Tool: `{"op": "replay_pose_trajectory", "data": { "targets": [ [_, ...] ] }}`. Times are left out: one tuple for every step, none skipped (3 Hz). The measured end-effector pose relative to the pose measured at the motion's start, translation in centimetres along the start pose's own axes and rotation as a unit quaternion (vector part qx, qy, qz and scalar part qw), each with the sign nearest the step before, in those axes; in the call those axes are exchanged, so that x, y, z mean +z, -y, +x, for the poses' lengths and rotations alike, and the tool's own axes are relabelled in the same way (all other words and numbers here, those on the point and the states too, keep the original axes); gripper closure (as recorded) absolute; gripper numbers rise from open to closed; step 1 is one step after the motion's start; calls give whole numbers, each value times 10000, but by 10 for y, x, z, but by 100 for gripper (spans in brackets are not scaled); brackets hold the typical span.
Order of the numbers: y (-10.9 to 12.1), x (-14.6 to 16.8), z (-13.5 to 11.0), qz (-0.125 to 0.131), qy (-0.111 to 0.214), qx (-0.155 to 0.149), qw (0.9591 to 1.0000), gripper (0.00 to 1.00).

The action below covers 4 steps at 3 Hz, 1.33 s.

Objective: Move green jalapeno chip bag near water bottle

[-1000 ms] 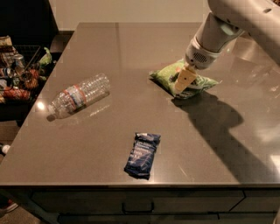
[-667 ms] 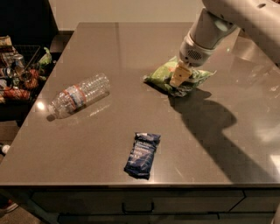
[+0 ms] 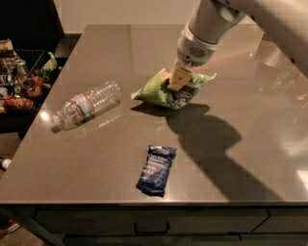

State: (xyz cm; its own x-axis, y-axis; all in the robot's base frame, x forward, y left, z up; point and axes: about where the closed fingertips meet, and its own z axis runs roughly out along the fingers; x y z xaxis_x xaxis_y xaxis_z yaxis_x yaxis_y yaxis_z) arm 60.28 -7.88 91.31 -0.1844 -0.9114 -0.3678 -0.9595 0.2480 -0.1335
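grey countertop (image 3: 86,161), pale wall (image 3: 120,13), dark drawers (image 3: 96,224)

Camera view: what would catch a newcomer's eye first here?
The big pale arm at the upper right stands out, its tool clamped on a green bag near the middle of the table. Left of the bag a clear bottle lies on its side; a blue packet lies near the front edge.

Nothing is legible on the water bottle (image 3: 88,104), blue packet (image 3: 156,170) or green jalapeno chip bag (image 3: 154,91), pinched by the gripper (image 3: 178,81) toward the counter's (image 3: 96,185) far edge.
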Motion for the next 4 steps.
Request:
{"op": "replay_pose_trajectory", "data": {
  "targets": [
    [-17,3,-29,-230,103,-522,9983,100],
    [-25,11,-46,-390,117,-849,9956,88],
    [-28,17,-55,-497,112,-1028,9934,64],
    [-28,21,-58,-595,104,-1129,9918,41]
  ]
}}
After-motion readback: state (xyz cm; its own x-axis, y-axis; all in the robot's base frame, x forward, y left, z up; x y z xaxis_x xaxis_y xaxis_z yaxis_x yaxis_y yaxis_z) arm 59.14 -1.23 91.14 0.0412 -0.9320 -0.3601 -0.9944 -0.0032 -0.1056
